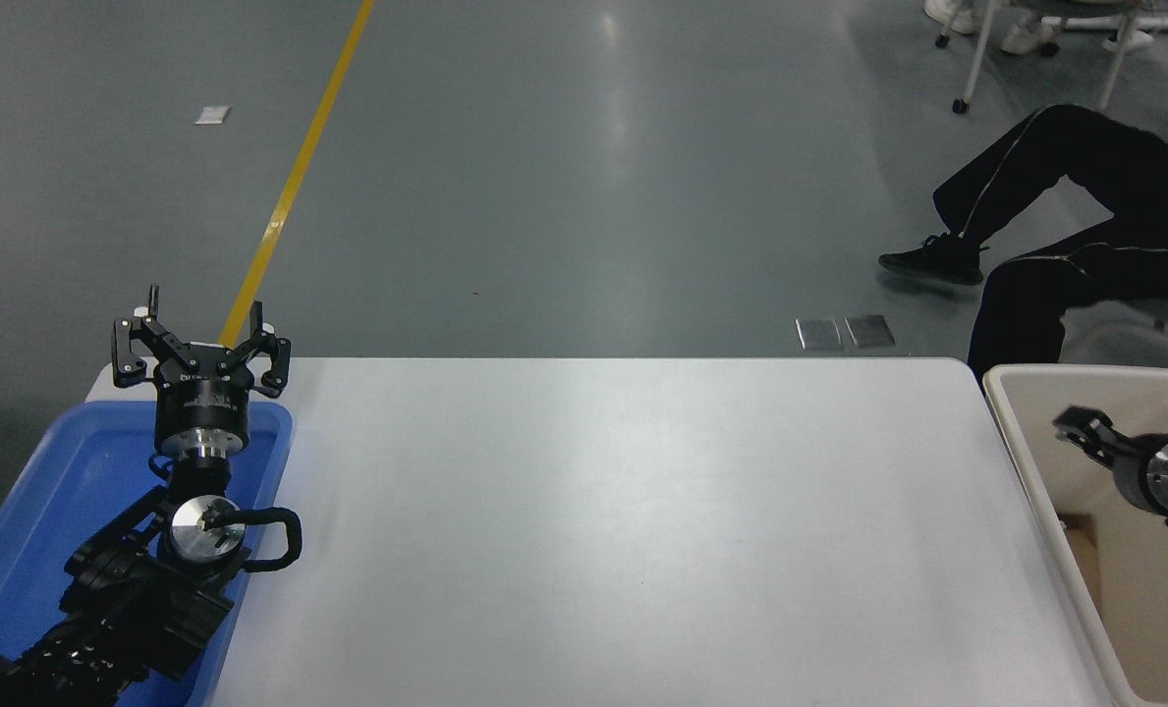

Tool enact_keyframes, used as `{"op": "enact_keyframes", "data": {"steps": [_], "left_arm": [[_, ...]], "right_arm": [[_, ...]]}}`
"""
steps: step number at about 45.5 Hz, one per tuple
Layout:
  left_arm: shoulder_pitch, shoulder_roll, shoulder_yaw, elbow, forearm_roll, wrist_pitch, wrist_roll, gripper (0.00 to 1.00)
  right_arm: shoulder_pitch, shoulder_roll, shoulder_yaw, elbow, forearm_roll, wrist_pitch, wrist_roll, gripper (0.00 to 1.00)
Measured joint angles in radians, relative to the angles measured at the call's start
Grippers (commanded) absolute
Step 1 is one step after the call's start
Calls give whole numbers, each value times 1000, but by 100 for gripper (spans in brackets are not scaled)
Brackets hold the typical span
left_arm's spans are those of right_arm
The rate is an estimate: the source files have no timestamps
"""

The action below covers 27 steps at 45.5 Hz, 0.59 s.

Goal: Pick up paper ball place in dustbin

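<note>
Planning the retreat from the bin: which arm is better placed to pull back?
Right. The right gripper hangs over the dustbin; the left gripper sits parked above the blue tray.

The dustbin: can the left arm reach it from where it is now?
Probably not. The left gripper is parked above the blue tray at the table's left end, and the dustbin stands beyond the right edge. The whole tabletop lies between them; the right gripper is already over the bin.
</note>
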Motion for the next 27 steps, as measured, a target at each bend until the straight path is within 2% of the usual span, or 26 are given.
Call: {"op": "enact_keyframes", "data": {"steps": [11,27], "left_arm": [[-1,0,0,0,2,-1,0,99],[-1,0,0,0,1,-2,0,99]], "right_arm": [[306,88,-193,261,-1,65,1,100],[623,224,-298,460,19,377,0,100]]}}
